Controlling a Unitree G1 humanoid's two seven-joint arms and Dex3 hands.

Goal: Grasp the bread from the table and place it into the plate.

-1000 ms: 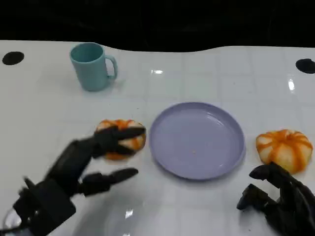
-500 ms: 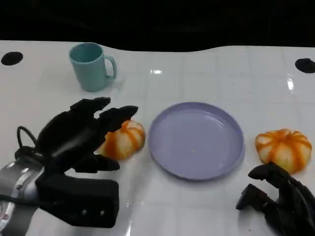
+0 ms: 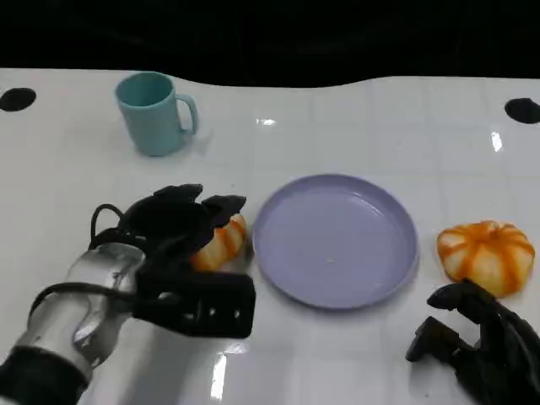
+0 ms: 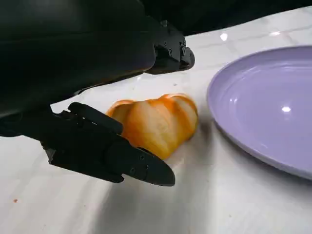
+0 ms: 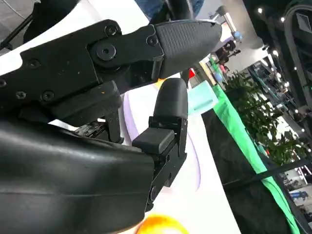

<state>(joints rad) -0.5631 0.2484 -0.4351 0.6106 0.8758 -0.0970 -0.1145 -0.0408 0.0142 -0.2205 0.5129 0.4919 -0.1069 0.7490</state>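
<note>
the left robot hand (image 3: 181, 221) arches over the bread (image 3: 221, 240) just left of the purple plate (image 3: 336, 240) on the white surface (image 3: 354, 126), fingers apart around it, not yet gripping. the right robot hand (image 3: 472, 337) rests half-curled and empty near a second bread (image 3: 487, 256).

1. The robot's black left hand (image 3: 181, 221) has swung in over the orange-and-white striped bread roll (image 3: 221, 240) lying just left of the round lavender plate (image 3: 334, 240). A second ago the hand was higher and stretched out, its fingers reaching toward the roll from the near left.
2. Half a second ago the fingers were spread above the roll; now they are spread wider over its top and left side, hiding more of it in the head view.
3. The silver left forearm (image 3: 84, 304) has come into the head view, with the hand's black shell raised and turned toward the camera.
</note>
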